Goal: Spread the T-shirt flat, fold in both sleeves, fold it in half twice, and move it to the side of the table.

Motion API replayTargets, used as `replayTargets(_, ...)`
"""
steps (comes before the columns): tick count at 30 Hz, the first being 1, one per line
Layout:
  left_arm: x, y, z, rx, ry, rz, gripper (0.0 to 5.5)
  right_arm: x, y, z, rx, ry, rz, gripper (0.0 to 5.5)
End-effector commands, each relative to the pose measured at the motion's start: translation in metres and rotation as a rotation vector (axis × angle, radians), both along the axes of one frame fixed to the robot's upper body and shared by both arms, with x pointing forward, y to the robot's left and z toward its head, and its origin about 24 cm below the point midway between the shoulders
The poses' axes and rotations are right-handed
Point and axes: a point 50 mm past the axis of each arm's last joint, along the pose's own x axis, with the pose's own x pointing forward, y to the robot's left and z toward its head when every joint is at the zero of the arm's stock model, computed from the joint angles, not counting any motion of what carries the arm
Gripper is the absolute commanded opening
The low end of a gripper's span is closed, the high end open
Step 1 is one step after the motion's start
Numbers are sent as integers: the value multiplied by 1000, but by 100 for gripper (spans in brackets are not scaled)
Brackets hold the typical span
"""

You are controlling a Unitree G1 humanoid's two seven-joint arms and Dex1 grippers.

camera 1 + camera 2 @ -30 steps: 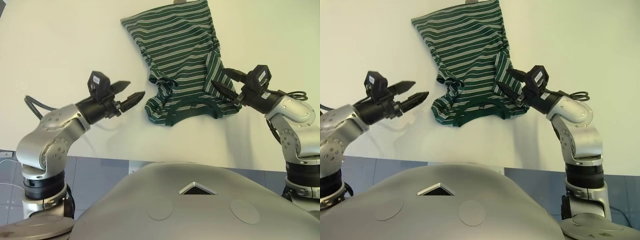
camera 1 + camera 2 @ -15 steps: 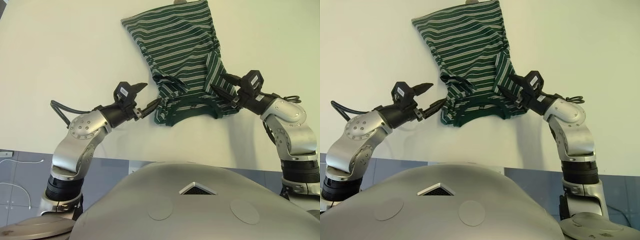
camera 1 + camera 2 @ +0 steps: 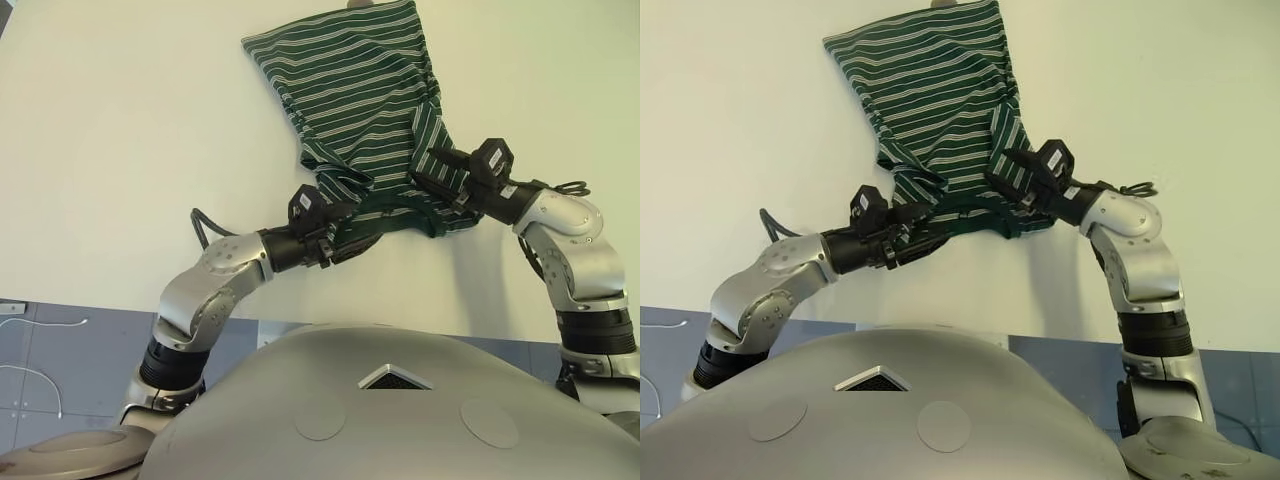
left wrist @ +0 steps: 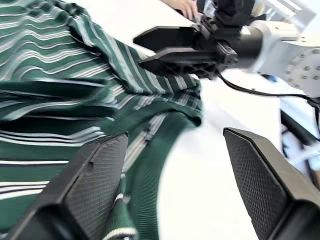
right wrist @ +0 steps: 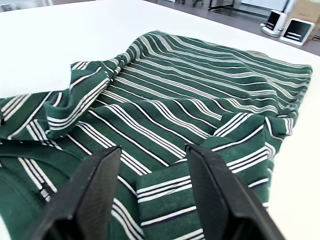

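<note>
The green striped T-shirt [image 3: 350, 90] lies crumpled on the white table [image 3: 130, 150], collar toward me and near sleeves bunched inward. My left gripper [image 3: 352, 235] is at the shirt's near-left edge by the collar. It is open, and the left wrist view shows one finger [image 4: 90, 185] over the fabric [image 4: 60, 100] and the other finger [image 4: 265, 175] over bare table. My right gripper [image 3: 420, 172] is open over the folded right sleeve, its fingers [image 5: 95, 195] straddling striped cloth [image 5: 200, 80]. It also appears across the shirt [image 4: 170, 50].
The table's front edge [image 3: 120, 300] runs just below both arms, with grey floor tiles [image 3: 60, 350] beyond it. Bare tabletop stretches to the left and right of the shirt. Small devices [image 5: 287, 27] stand past the table's far side.
My left arm swung right from open table to the shirt's near-left edge, and that corner of the shirt bunched rightward. My right gripper crept a little farther over the sleeve.
</note>
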Motion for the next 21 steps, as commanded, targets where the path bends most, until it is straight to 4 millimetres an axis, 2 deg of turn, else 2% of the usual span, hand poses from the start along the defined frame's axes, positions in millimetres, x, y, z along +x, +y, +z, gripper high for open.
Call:
replayTargets(1, -2, 18, 3, 117, -46, -103, 350, 11, -51, 24, -200, -24, 39, 256)
replayTargets(3, 2, 31, 13, 132, -102, -106, 350, 11, -73, 33, -365, -7, 155, 295)
replayTargets(6, 12, 56, 61, 19, -276, -85, 350, -4, -93, 41, -602, 16, 441, 348)
replayTargets(8, 7, 75, 71, 149, -376, -149, 368, -13, -99, 42, -691, 9, 584, 389)
replayTargets(10, -2, 89, 64, 312, -409, -245, 405, -17, -101, 38, -722, -25, 657, 424)
replayTargets(12, -8, 96, 46, 451, -471, -357, 455, -21, -89, 26, -678, -97, 688, 436)
replayTargets(16, -11, 81, 12, 566, -646, -452, 455, -26, -67, 0, -605, -198, 705, 436)
replayTargets(20, -10, 73, -8, 595, -701, -461, 455, -27, -66, -12, -611, -181, 724, 436)
replayTargets(21, -6, 71, -10, 603, -727, -460, 460, -26, -68, -15, -628, -167, 727, 417)
